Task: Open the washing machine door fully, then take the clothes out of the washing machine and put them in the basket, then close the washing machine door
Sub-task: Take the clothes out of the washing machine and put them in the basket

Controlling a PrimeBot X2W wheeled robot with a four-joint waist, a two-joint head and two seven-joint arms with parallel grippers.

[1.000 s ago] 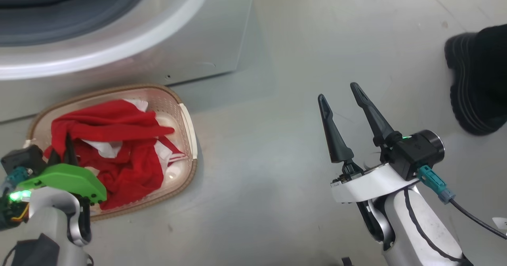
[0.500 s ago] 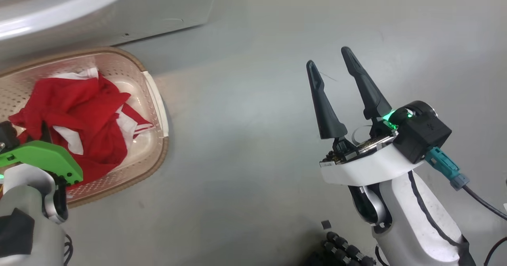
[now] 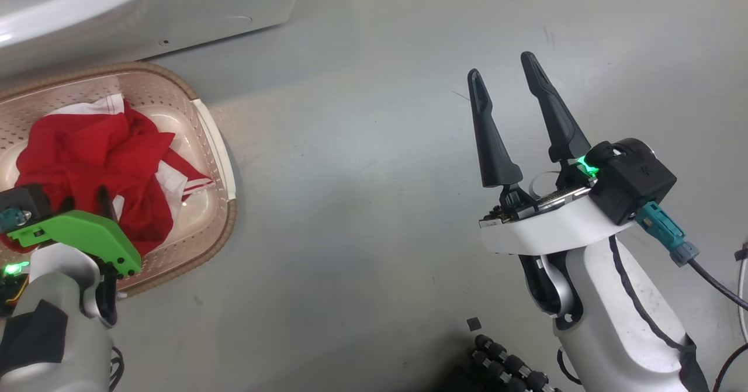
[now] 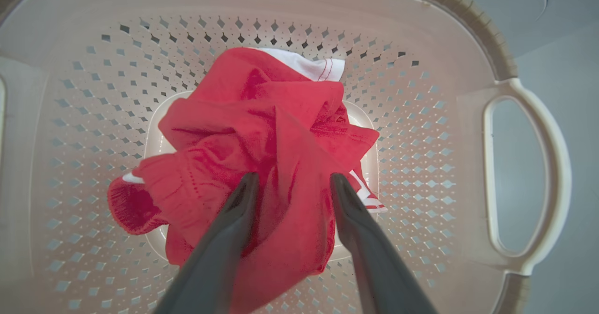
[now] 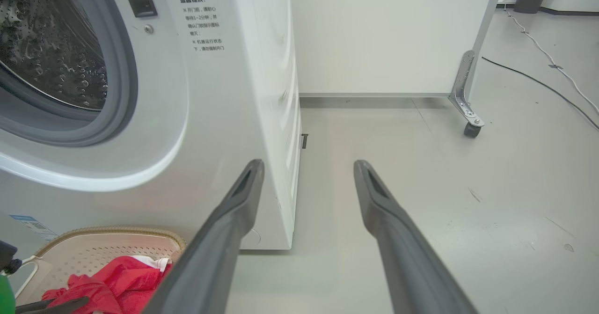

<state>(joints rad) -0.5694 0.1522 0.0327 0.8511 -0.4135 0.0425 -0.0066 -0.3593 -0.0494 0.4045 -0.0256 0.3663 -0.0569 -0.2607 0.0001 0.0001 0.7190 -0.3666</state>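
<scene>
floor [image 3: 362,217]: grey, scuffed. Everything below stands on it.
washing machine [image 5: 220,117]: white box on the left of my right wrist view. Its mouth is uncovered, with a grey rubber ring [image 5: 122,94] around the perforated steel drum [image 5: 51,42]. A blue sticker [image 5: 28,222] sits low on the front.
basket [image 3: 225,164]: cream with perforated walls and a brown rim. It sits on the floor just in front of the machine, on my left side. One side handle [image 4: 526,178] faces the open floor.
clothes [image 4: 262,141]: red bundle with white trim, all inside the basket, heaped on its bottom. One fold peaks up toward my left fingers.
left gripper [image 4: 290,180]: over the basket, pointing down into it. My fingers are apart and red fabric shows in the gap. I can't tell whether a fingertip brushes the cloth, but it isn't pinched.
right gripper [image 3: 499,65]: over bare floor, well apart from the basket and the machine. My fingers are spread wide with only floor behind the gap.
cable [image 5: 543,56]: runs loose across the far floor.
caster [image 5: 470,129]: under a bracket on a white panel, beyond the machine's corner.
</scene>
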